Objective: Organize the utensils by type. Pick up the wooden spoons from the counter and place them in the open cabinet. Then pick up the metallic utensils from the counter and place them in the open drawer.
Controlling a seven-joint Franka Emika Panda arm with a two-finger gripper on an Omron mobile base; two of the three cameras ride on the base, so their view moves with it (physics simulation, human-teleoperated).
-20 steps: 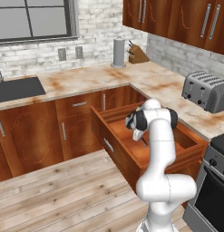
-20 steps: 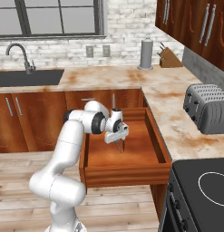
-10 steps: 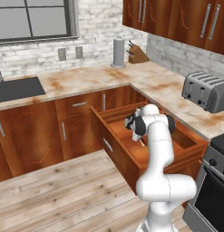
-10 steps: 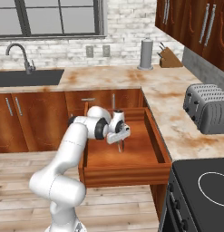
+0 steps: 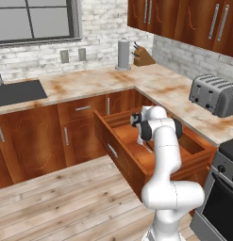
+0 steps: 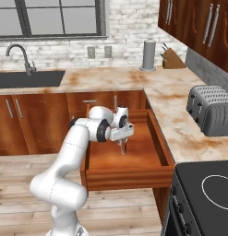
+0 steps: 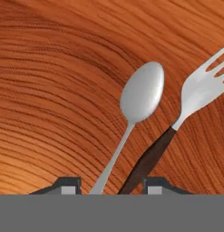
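I've got the arm reaching down into the wide, shallow reddish-brown wooden drawer (image 6: 154,138), pulled out from under the beige, orange-marbled stone tabletop (image 6: 161,92), and this looks like the late part of the job. Going left to right along that tabletop from the sink side, I see no wooden spoons and no metal pieces lying on it; just the grey cylinder and knife block at the back, and the toaster (image 6: 212,108) at the far right, well past the drawer. Whether the wooden spoons sit in the cabinet I can't tell.

Inside the drawer, my end effector (image 7: 113,188) points at the floor panel. Through the hand camera, on the left, the small all-silver teaspoon (image 7: 139,97); just beside it to the right, the small fork with silver tines and a dark handle (image 7: 199,88). Both handles run down between the two dark fingertips (image 7: 68,186), which stand apart on either side rather than pinching. Whether the pieces are lying flat on the wood I can't be sure.

My read: metal utensils delivered into the drawer, release under way. What's left is getting clear.
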